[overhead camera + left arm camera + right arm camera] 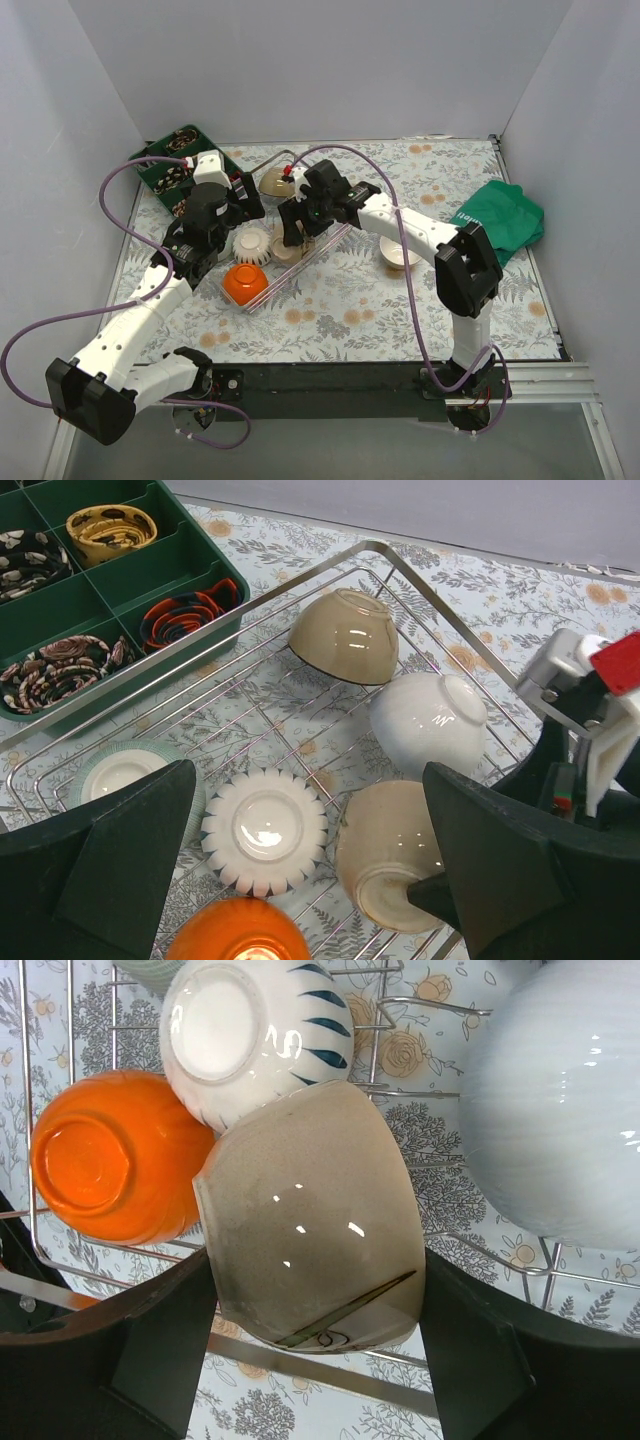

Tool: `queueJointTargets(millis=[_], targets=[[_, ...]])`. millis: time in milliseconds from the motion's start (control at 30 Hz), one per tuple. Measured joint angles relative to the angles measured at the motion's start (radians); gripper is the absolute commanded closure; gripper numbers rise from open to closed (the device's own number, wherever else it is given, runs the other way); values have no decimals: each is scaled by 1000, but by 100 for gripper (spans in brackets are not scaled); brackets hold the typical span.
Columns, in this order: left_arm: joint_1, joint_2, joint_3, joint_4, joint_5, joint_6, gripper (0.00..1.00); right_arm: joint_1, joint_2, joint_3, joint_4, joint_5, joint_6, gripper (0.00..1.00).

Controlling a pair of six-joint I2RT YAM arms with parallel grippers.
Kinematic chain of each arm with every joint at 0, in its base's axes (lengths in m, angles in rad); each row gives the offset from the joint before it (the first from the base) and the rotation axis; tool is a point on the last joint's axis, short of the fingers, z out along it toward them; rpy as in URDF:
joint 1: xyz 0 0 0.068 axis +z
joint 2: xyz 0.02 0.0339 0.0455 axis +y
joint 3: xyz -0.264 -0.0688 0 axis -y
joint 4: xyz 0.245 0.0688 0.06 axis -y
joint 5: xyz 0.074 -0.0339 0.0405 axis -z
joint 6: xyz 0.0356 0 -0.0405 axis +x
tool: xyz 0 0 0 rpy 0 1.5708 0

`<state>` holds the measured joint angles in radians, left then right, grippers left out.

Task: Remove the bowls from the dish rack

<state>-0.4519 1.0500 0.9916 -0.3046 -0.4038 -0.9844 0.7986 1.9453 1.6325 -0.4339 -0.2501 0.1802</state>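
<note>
The silver wire dish rack point(300, 265) holds several upturned bowls. My right gripper point(293, 232) is shut on a beige bowl point(315, 1250), its fingers point(150, 1350) pressed on both sides; the bowl also shows in the left wrist view point(385, 855). Beside it lie a white fluted bowl point(255, 1035), an orange bowl point(105, 1160) and a large white bowl point(560, 1110). My left gripper point(240, 200) is open and empty above the rack's far-left part point(300, 580), over the fluted bowl point(265, 830). A tan bowl point(345, 635) and a green-rimmed bowl point(125, 775) are also in the rack.
A green compartment tray point(180, 165) of small items stands at the far left, right behind the rack. A pale bowl point(398, 255) sits on the flowered table right of the rack. A green cloth point(500, 220) lies at the right wall.
</note>
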Motion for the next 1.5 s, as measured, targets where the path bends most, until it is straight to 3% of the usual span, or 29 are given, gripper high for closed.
queueJointTargets(millis=[433,933,1233,1500], targets=[[13,-4,-1,0,6,-9,2,50,-167,-41,-6,88,-172,99],[27,-32,-14,-11,64,-35,2,285,-485,-422,211,448,-604,99],[27,19,139,-188,213,-121,2,488,-556,-710,600,826,-945,99],[27,98,235,-310,406,-180,2,584,-497,-877,1139,1057,-1348,99]])
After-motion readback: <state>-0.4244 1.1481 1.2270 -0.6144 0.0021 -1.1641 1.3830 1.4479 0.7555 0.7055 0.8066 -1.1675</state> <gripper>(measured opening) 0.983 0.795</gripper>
